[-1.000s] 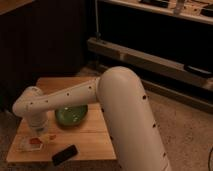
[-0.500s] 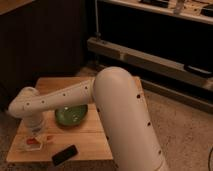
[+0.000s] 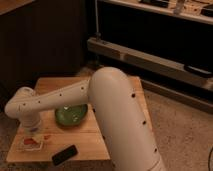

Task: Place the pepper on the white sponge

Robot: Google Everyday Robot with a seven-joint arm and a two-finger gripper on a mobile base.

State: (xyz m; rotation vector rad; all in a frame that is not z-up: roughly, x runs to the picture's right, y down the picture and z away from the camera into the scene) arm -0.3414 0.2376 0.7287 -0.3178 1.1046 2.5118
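A dark cabinet and low shelving stood behind a small wooden desk (image 3: 117, 142) on a speckled floor. The white arm (image 3: 60, 97) reached across the desk to its front left corner, where the gripper (image 3: 34, 133) pointed down just above the white sponge (image 3: 24, 147). Its grip could not be made out. The pepper (image 3: 31, 141) was at the sponge, right under the gripper. A green bowl (image 3: 71, 115) sat nearby, and a black slab (image 3: 64, 154) lay near the front edge.
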